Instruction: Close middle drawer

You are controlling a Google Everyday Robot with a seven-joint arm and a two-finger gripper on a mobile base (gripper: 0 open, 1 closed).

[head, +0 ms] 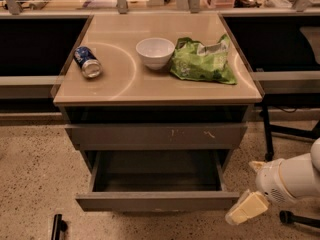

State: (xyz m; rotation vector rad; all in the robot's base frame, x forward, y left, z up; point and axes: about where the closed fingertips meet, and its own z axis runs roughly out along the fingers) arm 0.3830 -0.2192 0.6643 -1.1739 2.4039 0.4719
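Note:
The middle drawer (157, 201) stands pulled far out of the cabinet, its plain grey-brown front panel nearest me and its dark box interior (157, 171) showing. Above it, a grey drawer front with small pale scratch marks (155, 135) sits slightly out of the cabinet. My gripper (248, 207) is low at the right, on the white arm (290, 179). It hangs just beside the right end of the middle drawer's front panel, close to it; I cannot tell whether it touches.
On the cabinet top (120, 89) lie a blue can on its side (87, 61), a white bowl (155, 51) and a green chip bag (202, 61). Dark shelving flanks the cabinet. A black object (57, 226) lies on the speckled floor at left. A black stand leg (267, 134) is at right.

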